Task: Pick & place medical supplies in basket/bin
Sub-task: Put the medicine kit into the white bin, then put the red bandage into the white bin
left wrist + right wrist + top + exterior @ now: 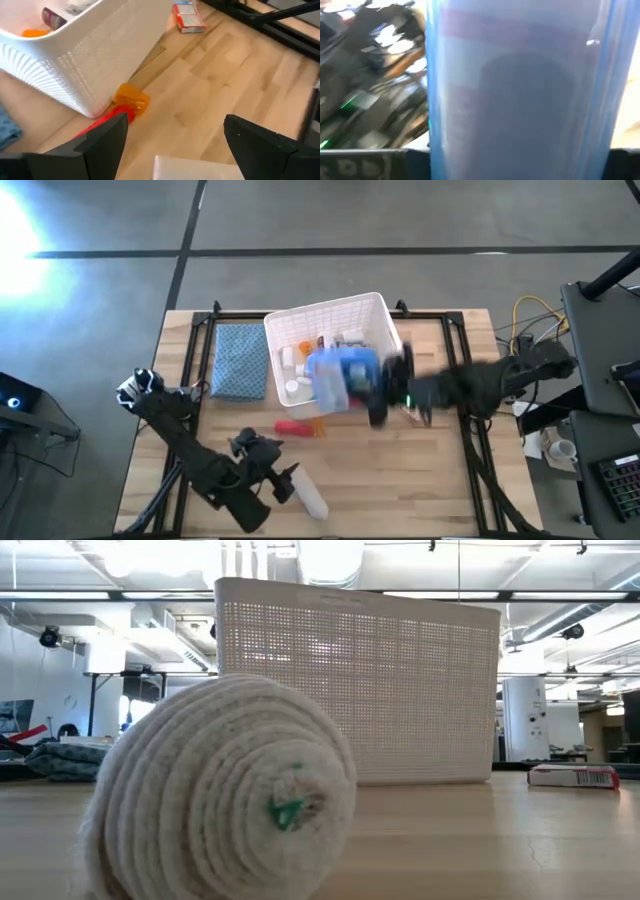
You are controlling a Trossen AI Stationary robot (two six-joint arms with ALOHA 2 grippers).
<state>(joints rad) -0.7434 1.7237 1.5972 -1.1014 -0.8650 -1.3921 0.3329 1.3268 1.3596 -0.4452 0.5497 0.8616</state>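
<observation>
Right gripper point(372, 392) hangs at the basket's point(330, 310) near right corner with the blue pouch point(340, 378) in its grip, the pouch spread over the basket's near rim and partly above the inside. In that arm's own wrist view the pouch point(520, 90) fills nearly everything, a clear blue film with a darker shape and a red band behind it, so I take the fingers to be closed on it, though the fingers themselves are blurred from above.

That pouch looks light, limp and slick. It would likely sag and swing from any single pinch, so an edge or seam seems the safest hold, and letting go well over the basket's opening would keep it from draping on the rim.

Left gripper point(175, 137) sits well toward the near side from the basket, fingers wide apart, hovering above the pale tube point(310, 498). The tube looks rigid and round, apt to roll; a grip across its middle would suit.

Just beside the basket's near wall lie a red piece point(297, 428) and an orange vial point(132, 99), the vial touching or nearly touching that wall.

Much is hidden. The pouch covers whatever lies under it in the basket, and motion smears the right arm. From table height a pale ribbed object point(225, 795) blocks most of the foreground; I cannot tell what it is.
</observation>
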